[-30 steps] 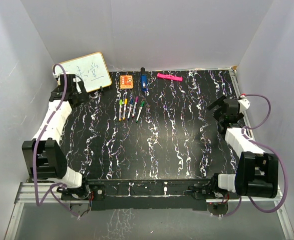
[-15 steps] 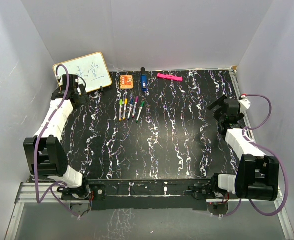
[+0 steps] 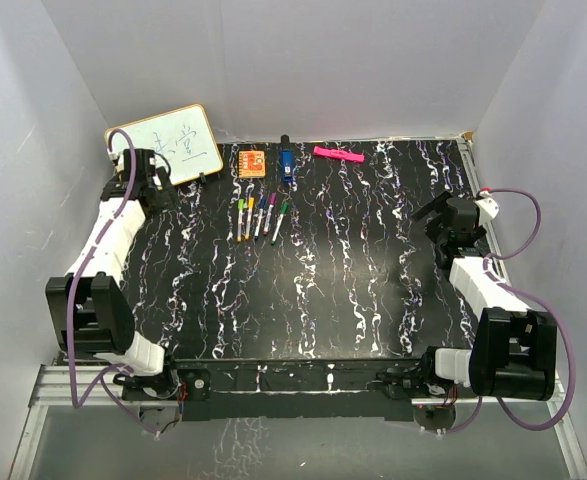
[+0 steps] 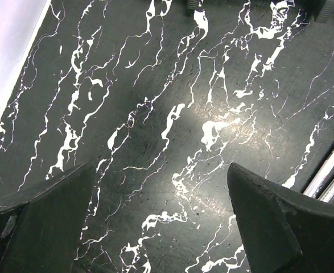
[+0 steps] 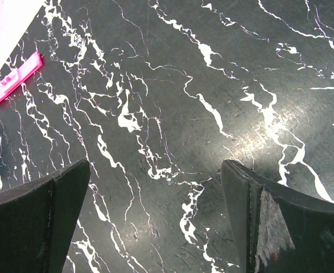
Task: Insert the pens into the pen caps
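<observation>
Since a second ago, left arm has shifted slightly; pens unmoved. Left gripper [image 4: 161,222] and right gripper [image 5: 155,219] both gape wide, empty. Pens [image 3: 260,216] lie in a row just left of centre; caps on or off unreadable. Only the left wrist view shows pens [image 4: 333,170] at three o'clock.
</observation>
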You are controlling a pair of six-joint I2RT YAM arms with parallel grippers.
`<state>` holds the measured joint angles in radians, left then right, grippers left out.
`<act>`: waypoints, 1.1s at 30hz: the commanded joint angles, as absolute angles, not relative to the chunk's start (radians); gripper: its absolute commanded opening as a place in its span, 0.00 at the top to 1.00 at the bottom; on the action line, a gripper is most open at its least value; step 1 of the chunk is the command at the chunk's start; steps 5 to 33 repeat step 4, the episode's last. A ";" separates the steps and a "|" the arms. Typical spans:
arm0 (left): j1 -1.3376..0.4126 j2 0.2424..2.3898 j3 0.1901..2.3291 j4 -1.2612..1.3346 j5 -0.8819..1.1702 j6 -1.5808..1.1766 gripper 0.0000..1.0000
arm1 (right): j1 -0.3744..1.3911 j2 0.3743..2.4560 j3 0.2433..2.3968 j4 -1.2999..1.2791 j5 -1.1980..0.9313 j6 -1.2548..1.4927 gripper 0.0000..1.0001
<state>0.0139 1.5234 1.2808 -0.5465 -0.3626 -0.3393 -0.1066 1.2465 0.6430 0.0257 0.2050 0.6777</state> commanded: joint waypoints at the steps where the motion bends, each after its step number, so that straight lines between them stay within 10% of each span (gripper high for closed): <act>1: 0.014 1.462 1.303 -0.550 -0.376 -0.365 0.02 | -0.106 1.235 0.652 0.061 0.205 0.667 0.02; 33: 0.013 1.443 1.281 -0.518 -0.360 -0.364 0.02 | -0.106 1.235 0.651 0.061 0.204 0.667 0.02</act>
